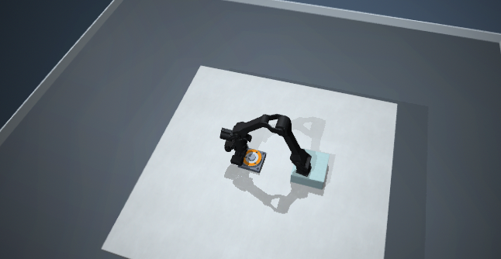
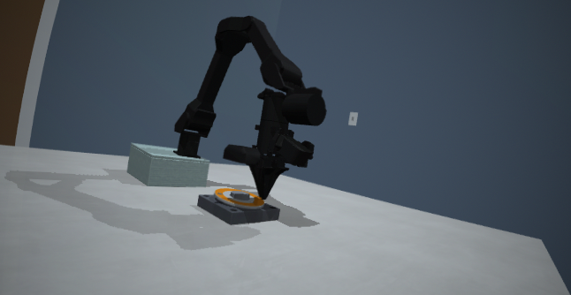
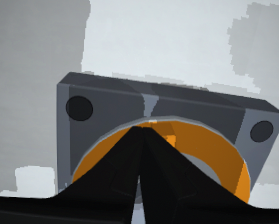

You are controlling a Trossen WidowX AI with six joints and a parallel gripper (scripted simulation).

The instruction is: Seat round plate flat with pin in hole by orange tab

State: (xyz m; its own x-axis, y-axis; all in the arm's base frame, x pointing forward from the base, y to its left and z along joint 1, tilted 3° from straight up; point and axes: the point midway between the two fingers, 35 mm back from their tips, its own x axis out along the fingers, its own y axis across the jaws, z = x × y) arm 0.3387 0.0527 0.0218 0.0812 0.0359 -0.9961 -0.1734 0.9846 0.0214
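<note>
Exterior view: empty gripper (image 2: 263,195) pinched together, seemingly touching orange-ringed plate (image 2: 236,196), pale mat (image 2: 309,256), blue-grey wall (image 2: 442,62) behind.

pincer (image 2: 263,195) closed, empty, pointing down

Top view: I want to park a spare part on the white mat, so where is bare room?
Bare mat lies between the far edge and the arm, and along the near edge. It is crowded at the middle: the shut gripper over the plate, base and pedestal.
</note>
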